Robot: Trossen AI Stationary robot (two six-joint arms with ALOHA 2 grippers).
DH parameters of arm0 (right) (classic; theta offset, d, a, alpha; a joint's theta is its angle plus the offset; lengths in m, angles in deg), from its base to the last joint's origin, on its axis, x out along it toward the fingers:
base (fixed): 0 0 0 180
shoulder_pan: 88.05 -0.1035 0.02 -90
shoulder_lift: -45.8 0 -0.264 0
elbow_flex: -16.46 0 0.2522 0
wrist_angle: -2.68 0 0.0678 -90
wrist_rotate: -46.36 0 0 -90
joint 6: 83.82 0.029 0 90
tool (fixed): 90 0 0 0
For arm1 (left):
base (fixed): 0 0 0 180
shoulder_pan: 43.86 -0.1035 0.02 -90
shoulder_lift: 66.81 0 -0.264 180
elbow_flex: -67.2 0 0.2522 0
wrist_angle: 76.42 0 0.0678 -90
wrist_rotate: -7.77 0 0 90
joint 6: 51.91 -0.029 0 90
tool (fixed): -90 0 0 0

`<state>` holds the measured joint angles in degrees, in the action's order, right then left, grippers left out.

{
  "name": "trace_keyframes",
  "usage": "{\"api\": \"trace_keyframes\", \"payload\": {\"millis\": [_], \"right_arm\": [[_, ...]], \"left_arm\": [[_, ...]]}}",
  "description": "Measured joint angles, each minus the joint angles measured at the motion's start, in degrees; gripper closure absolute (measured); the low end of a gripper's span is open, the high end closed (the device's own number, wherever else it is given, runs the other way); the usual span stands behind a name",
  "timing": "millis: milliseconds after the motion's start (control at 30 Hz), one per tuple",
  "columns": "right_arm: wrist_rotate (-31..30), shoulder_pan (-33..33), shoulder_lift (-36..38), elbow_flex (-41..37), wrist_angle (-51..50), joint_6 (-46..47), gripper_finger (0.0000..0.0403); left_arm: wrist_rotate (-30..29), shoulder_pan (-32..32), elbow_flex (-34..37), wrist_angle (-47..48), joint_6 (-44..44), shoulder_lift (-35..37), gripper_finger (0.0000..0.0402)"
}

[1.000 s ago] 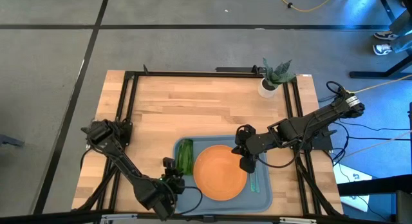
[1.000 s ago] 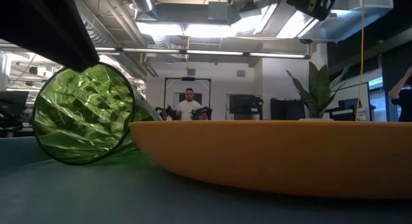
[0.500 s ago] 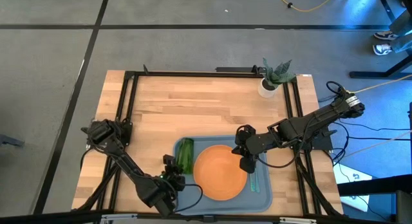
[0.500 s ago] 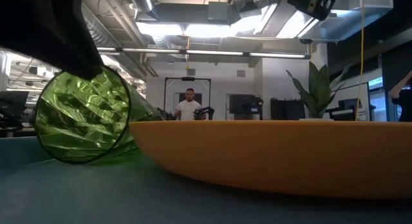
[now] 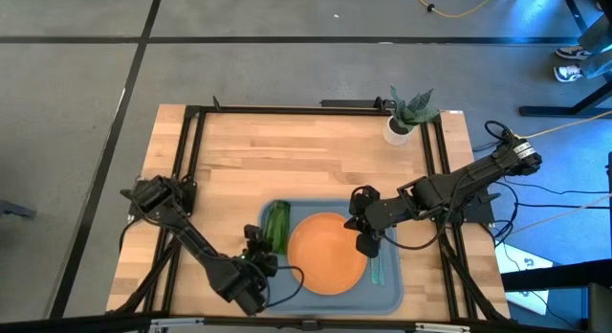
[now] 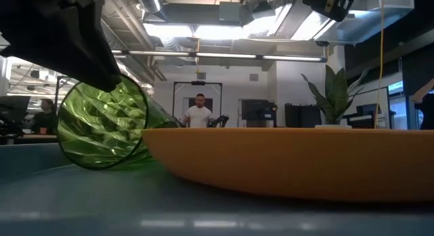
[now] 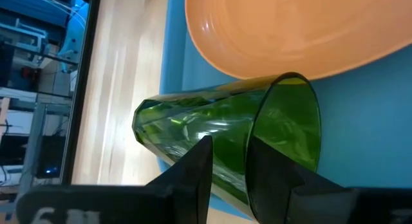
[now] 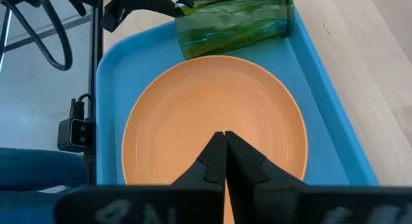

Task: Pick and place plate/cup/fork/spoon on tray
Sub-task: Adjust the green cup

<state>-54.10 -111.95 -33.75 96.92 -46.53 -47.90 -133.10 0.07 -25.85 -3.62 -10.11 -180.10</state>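
From above we count one tray (image 5: 392,297), one plate (image 5: 327,255), one cup (image 5: 276,228) and one potted plant (image 5: 408,114) on the wooden table (image 5: 287,151); two teal utensil handles show at the plate's three o'clock, though we cannot tell which is the fork and which the spoon. The plate lies flat in the middle of the tray, and the cup lies on its side at the plate's nine o'clock, inside the tray's rim. The left gripper (image 5: 258,259) is at the cup's six o'clock end; the right gripper (image 5: 365,245) hangs over the plate's two o'clock edge. At table height we see one cup (image 6: 102,126) tipped over, its mouth toward us, touching the plate (image 6: 291,161), with one person (image 6: 199,112) standing far behind. Through the left wrist camera its two fingers (image 7: 193,169) stand apart astride the cup (image 7: 225,130), which rests against the plate (image 7: 290,24); whether they press it we cannot tell. Through the right wrist camera its fingertips (image 8: 224,141) meet together, holding nothing, above the one plate (image 8: 212,114), with the cup (image 8: 235,23) beyond it.
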Motion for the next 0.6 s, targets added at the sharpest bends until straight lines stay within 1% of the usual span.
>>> {"api": "trace_keyframes", "payload": {"millis": [233,300,433,533,600], "right_arm": [[0.0,0.0,0.0,0.0,0.0,0.01,0.04],[0.02,0.0,0.0,0.0,0.0,0.02,0.04],[0.1,0.0,0.0,0.0,-0.02,1.37,0.04],[0.2,0.0,0.0,0.0,-0.02,1.49,0.04],[0.2,0.0,0.0,0.0,-0.02,1.49,0.04]], "left_arm": [[0.09,-0.85,0.02,0.51,-0.42,-0.01,0.0321],[0.09,-1.11,0.04,0.55,-0.94,0.01,0.0331],[-0.35,-1.78,0.04,1.03,-4.86,0.01,0.0359],[-1.47,-2.36,0.04,1.94,-5.16,0.05,0.0377],[-2.16,-2.62,0.04,2.52,-5.16,0.1,0.0381]]}}
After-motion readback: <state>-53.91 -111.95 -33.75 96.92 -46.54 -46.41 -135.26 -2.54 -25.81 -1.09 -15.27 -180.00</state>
